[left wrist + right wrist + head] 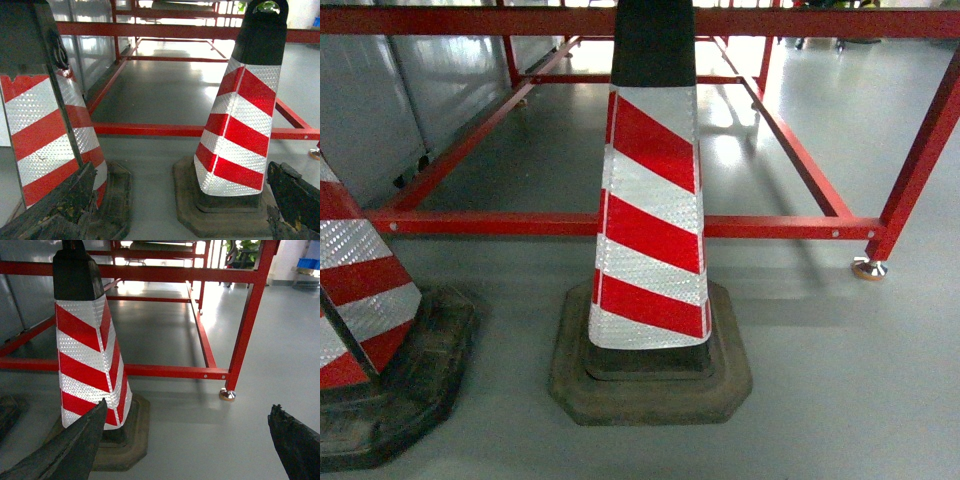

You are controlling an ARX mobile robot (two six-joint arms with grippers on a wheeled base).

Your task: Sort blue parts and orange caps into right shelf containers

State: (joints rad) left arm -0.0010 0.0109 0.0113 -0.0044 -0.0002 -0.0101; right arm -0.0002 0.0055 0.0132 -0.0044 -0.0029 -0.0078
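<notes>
No blue parts or orange caps show in any view. My left gripper [180, 210] hangs low over the grey floor, open and holding nothing. Its dark worn fingers [60, 205] sit at the bottom corners of the left wrist view. My right gripper [187, 440] is open too, its black fingertips [297, 440] wide apart with only bare floor between them. Neither gripper appears in the head view.
A red-and-white traffic cone [650, 220] on a black base stands right in front, and a second cone [360, 300] is at the left. Behind them runs a low red steel frame [780, 227] with a metal foot [869, 267]. Grey panels [380, 100] line the left. Small blue boxes [306, 263] lie far back right.
</notes>
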